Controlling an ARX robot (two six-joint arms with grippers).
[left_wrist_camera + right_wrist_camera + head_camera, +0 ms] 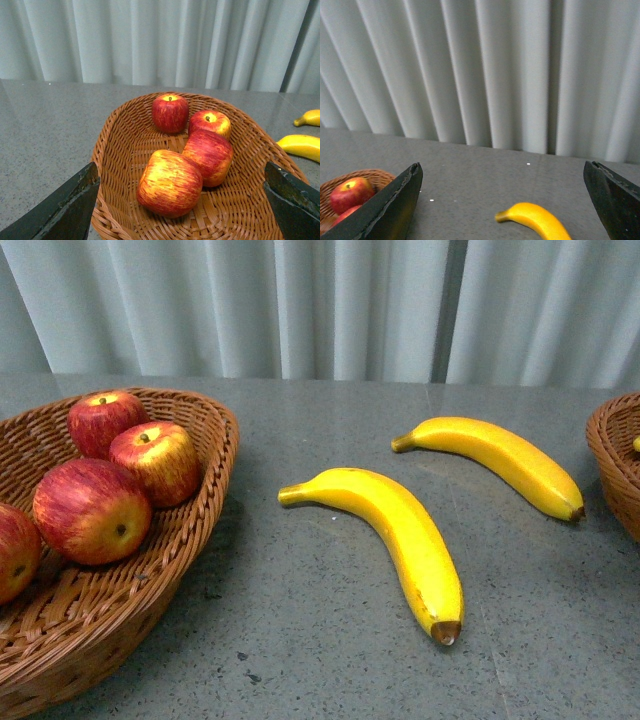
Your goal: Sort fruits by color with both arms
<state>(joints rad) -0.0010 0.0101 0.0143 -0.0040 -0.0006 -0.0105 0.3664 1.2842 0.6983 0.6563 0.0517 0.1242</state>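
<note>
We count four apples (92,510), all lying together in the left basket (215,455) at nine o'clock on the table (300,640). The near banana (400,535) lies mid-table and the far banana (500,460) at two o'clock from it, apart: both on the bare top. A second basket (612,465) shows at three o'clock. The left gripper (180,172) faces the apples, spread wide and holding nothing; the right gripper (502,170) is likewise released.
</note>
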